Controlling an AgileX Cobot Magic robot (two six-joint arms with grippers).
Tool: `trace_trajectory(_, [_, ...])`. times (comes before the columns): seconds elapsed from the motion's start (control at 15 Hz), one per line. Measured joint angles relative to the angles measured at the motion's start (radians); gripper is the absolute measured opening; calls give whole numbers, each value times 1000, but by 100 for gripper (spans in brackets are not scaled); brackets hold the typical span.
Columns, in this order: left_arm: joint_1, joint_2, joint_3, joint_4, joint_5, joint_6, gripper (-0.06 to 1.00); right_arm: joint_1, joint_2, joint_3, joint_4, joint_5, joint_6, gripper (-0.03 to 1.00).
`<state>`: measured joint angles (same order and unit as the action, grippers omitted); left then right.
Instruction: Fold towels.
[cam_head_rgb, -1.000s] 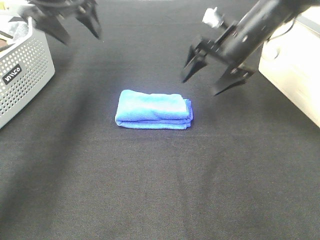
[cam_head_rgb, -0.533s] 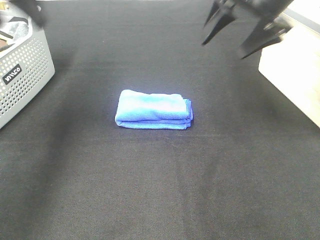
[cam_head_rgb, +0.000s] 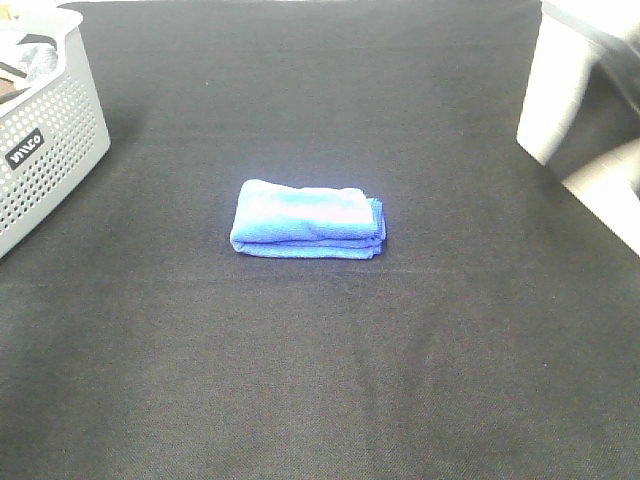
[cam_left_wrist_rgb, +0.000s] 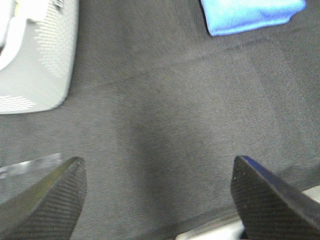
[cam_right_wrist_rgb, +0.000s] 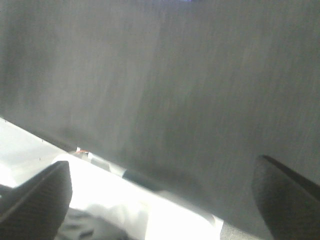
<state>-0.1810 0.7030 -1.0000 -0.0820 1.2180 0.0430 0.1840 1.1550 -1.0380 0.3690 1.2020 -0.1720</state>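
Blue towel (cam_head_rgb: 307, 220): royal-blue microfibre, folded into a compact rectangle, lying flat a little left of centre in the high view; stacked layer edges show along its right and near sides.
Towel in left wrist view: only one part shows, at the top edge of the frame (cam_left_wrist_rgb: 250, 15) — well apart from the fingertips.
Desk (cam_head_rgb: 330, 380): covered in black woven cloth, filling most of the high view.
Basket (cam_head_rgb: 45, 150): grey perforated plastic with a dark label, at the upper left edge of the high view; something dark lies inside, too little showing to name. It appears again at the upper left of the left wrist view (cam_left_wrist_rgb: 45, 60).
White surface (cam_head_rgb: 590, 130): pale, blurred, at the upper right edge beside the desk.
Left pincer (cam_left_wrist_rgb: 157, 192): spread wide, holding nothing; its carbon-weave fingertips (cam_left_wrist_rgb: 55, 192) hang above bare black cloth.
Right pincer (cam_right_wrist_rgb: 162, 197): spread wide, holding nothing — over the desk edge, bright blurred area below.
High view: neither pincer shows there.
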Motion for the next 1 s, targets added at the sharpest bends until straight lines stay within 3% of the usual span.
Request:
trace_trajectory(0.2, [0, -311, 123, 0, 0, 13, 76, 0, -297, 223, -31, -4, 1, 92])
trace_trajectory(0.47, [0, -609, 324, 0, 4, 30, 76, 0, -750, 403, -141, -10, 7, 92])
trace_trajectory(0.73, [0, -628, 439, -1, 0, 33, 76, 0, -1014, 467, -232, -32, 27, 92])
trace_trajectory(1.0, [0, -628, 480, -28, -131, 87, 76, 0, -1044, 516, -291, -109, 89, 92])
